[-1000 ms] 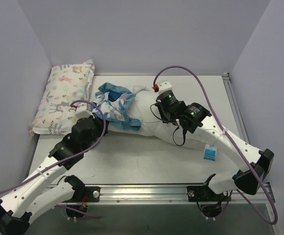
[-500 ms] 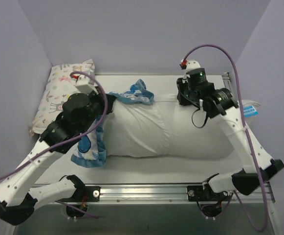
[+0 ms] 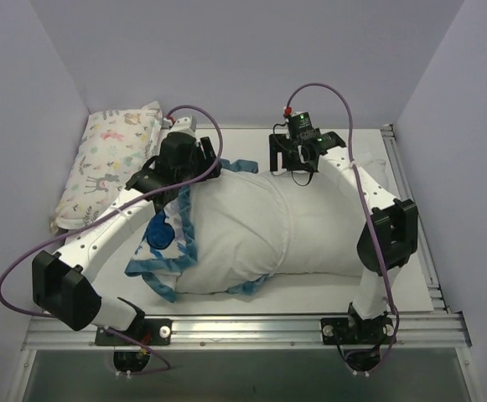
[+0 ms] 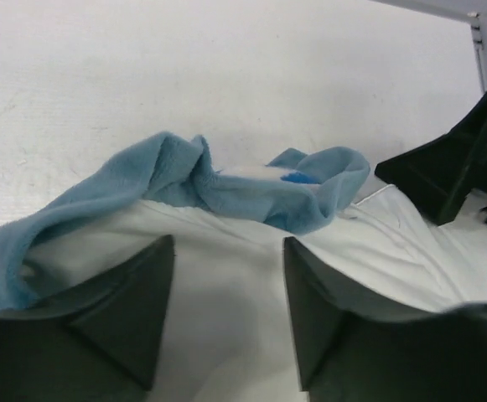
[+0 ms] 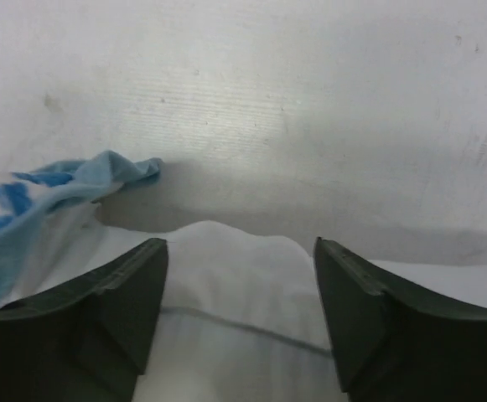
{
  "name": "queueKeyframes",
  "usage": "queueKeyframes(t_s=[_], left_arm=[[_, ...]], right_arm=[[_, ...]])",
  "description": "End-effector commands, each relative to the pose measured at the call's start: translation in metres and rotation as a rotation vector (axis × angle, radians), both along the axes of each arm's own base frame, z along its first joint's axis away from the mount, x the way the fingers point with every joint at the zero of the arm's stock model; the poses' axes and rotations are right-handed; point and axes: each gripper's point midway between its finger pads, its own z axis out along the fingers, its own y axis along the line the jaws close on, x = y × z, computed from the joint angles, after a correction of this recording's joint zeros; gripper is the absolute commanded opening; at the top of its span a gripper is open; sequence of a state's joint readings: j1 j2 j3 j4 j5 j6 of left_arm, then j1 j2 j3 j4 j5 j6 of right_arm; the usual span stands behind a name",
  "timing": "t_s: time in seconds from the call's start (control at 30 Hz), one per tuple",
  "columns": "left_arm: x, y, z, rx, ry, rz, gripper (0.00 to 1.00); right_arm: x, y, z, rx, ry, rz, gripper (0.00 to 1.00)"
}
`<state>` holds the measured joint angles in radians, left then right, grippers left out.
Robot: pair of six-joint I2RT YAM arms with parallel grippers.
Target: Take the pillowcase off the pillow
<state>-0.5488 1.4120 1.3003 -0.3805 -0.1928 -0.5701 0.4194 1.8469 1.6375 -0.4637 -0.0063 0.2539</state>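
Note:
The plump white pillow (image 3: 335, 230) lies across the middle of the table. The pillowcase (image 3: 163, 247) hangs around its left end, showing white fabric with blue blotches, a dark blue patch and blue ruffled trim that runs along the pillow's far edge (image 3: 239, 165). My left gripper (image 3: 205, 161) hovers over the far left corner, open (image 4: 226, 251), with only white fabric below and blue trim (image 4: 226, 184) ahead. My right gripper (image 3: 289, 159) is open (image 5: 239, 251) over the pillow's far edge (image 5: 235, 251), and the trim (image 5: 59, 193) lies to its left. Neither holds anything.
A smaller pastel animal-print pillow (image 3: 109, 167) lies against the left wall at the back. Purple walls close in the back and both sides. A metal rail (image 3: 251, 325) runs along the near edge. The right gripper's black body (image 4: 461, 167) shows in the left wrist view.
Both grippers have opened and let go of the fabric. Both arms have swung to the pillow's far edge. The pillowcase has dropped back around the pillow's left end.

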Motion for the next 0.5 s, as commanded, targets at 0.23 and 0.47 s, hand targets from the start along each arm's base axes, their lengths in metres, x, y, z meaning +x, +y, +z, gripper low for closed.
queueKeyframes(t_s=[0.23, 0.47], left_arm=[[0.015, -0.001, 0.079, -0.041, -0.200, -0.082, 0.87], [-0.017, 0.005, 0.089, 0.034, -0.186, -0.088, 0.89]], right_arm=[[-0.024, -0.043, 0.162, 0.042, -0.356, -0.153, 0.98], [-0.086, -0.065, 0.132, 0.036, -0.284, -0.178, 1.00]])
